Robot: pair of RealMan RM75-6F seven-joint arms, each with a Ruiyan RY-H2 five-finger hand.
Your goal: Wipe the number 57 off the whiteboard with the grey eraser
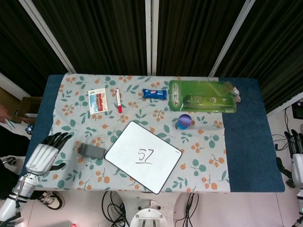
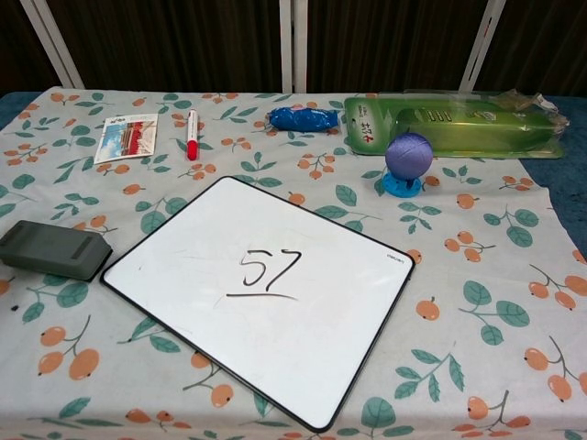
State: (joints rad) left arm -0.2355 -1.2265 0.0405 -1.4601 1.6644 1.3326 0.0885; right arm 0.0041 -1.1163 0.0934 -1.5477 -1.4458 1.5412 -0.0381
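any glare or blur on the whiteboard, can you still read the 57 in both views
Head view: the whiteboard is evenly lit with no glare, and the 57 is small but readable. Chest view: the board shows only a soft sheen, and the 57 is sharp with its underline clear. The grey eraser is in focus too.
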